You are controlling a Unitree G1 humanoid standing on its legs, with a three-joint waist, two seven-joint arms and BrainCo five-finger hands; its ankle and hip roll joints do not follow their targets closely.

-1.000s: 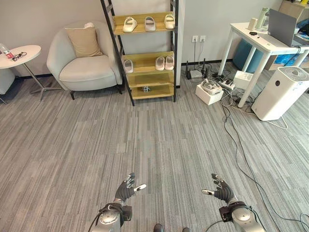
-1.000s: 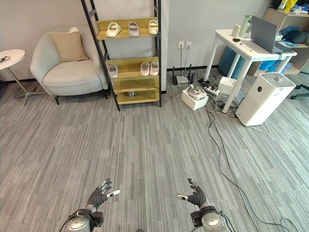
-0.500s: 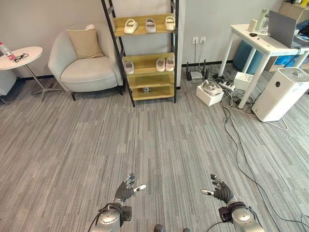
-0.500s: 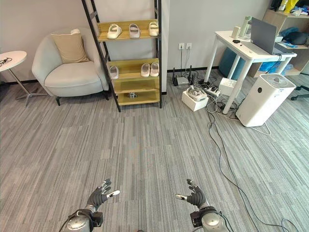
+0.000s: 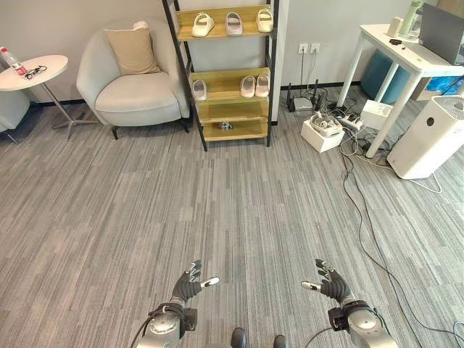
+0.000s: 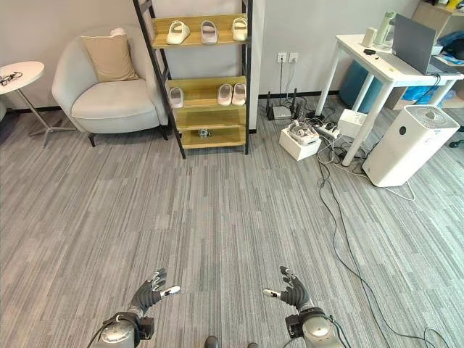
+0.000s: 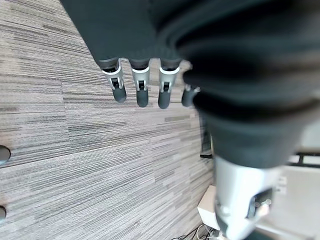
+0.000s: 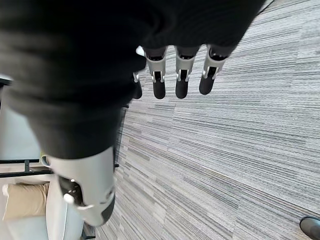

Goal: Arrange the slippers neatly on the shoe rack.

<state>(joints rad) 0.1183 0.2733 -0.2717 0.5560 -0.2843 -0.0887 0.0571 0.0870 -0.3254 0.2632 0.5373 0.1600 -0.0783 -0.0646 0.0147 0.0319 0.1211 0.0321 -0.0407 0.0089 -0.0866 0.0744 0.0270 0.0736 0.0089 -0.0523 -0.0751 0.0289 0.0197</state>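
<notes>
Both hands are hanging low over the floor with loose, spread fingers, holding nothing: the left hand (image 5: 190,286) and the right hand (image 5: 330,286). The slippers (image 5: 248,87) are sitting far ahead on the shoe rack (image 5: 226,105), well apart from both hands. Neither hand looks clearly nearer, I think.

i see even, bright indoor light — soft shadows, straight lines bowed at the edges, wrist covers blurred.
</notes>
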